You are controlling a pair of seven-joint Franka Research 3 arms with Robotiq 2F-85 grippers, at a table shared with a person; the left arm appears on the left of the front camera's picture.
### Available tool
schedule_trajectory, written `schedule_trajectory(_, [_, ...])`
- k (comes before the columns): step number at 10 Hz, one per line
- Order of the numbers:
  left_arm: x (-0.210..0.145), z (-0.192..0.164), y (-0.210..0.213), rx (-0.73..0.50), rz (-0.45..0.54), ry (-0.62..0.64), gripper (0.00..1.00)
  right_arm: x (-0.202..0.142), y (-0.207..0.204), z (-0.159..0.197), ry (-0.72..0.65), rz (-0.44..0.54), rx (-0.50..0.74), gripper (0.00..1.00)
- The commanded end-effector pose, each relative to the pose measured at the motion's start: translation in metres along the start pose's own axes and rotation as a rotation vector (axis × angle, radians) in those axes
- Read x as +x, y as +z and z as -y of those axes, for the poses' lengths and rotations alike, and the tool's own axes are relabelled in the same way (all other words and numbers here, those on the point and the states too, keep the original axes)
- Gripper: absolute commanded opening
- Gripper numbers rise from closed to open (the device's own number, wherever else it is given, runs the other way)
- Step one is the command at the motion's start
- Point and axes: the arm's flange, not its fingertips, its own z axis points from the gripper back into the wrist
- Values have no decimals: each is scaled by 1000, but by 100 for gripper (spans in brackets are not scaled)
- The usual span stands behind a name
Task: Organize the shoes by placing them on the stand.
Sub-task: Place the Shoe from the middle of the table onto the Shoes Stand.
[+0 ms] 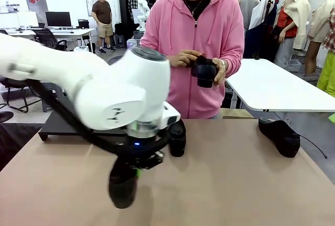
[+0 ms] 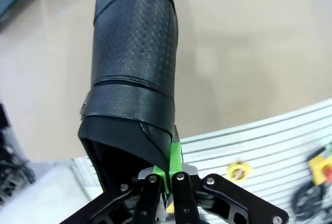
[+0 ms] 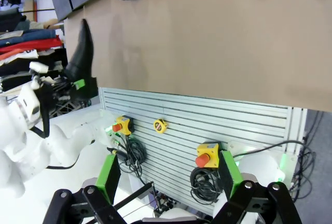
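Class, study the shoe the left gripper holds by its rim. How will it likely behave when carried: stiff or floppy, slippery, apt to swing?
Probably stiff: the shoe holds its shape though the left gripper pinches only its rim. The leather has a sheen, so that thin pinch might slip. Held at one edge, it may swing or twist as the arm moves.

White rounded left arm [image 1: 120,87], black cable [image 1: 57,112], black jaws with green pads [image 2: 176,154]
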Motion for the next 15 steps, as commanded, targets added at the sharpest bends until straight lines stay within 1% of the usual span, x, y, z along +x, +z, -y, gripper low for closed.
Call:
schedule_trajectory(1, [-36, -70, 2, 14, 97, -25, 0, 0, 4, 2, 22, -3, -1, 100])
schedule_trajectory(2, [-49, -92, 4, 9, 150, 23, 0, 0, 4, 2, 22, -3, -1, 100])
schedule_trajectory(3, [-61, -103, 8, 18, 208, 167, 0, 0, 4, 2, 22, -3, -1, 100])
schedule_trajectory(4, [-66, -91, 20, -48, 205, 375, 0, 0, 4, 2, 22, -3, -1, 100])
schedule_trajectory(5, [-47, -89, 8, 38, 129, 52, 0, 0, 4, 2, 22, -3, -1, 100])
schedule_trajectory(7, [-47, -89, 8, 38, 129, 52, 0, 0, 4, 2, 22, -3, -1, 100])
schedule_trajectory(8, [-60, -99, 7, 19, 142, 151, 0, 0, 4, 2, 22, -3, -1, 100])
schedule_trajectory(9, [-42, -124, -1, 1, 48, 212, 0, 0, 4, 2, 22, -3, -1, 100])
schedule_trajectory(10, [-8, -147, -1, 1, 37, 198, 0, 0, 4, 2, 22, -3, -1, 100])
schedule_trajectory(11, [24, -167, 1, 29, 86, 184, 0, 0, 4, 2, 22, -3, -1, 100])
schedule_trajectory(12, [58, -182, 2, 53, 163, 179, 0, 0, 4, 2, 22, -3, -1, 100])
schedule_trajectory(13, [102, -196, -4, 56, 216, 137, 0, 0, 4, 2, 22, -3, -1, 100])
schedule_trajectory(14, [134, -206, -14, 39, 248, 70, 0, 0, 4, 2, 22, -3, -1, 100])
schedule_trajectory(15, [171, -215, -28, 54, 268, 75, 0, 0, 4, 2, 22, -3, -1, 100])
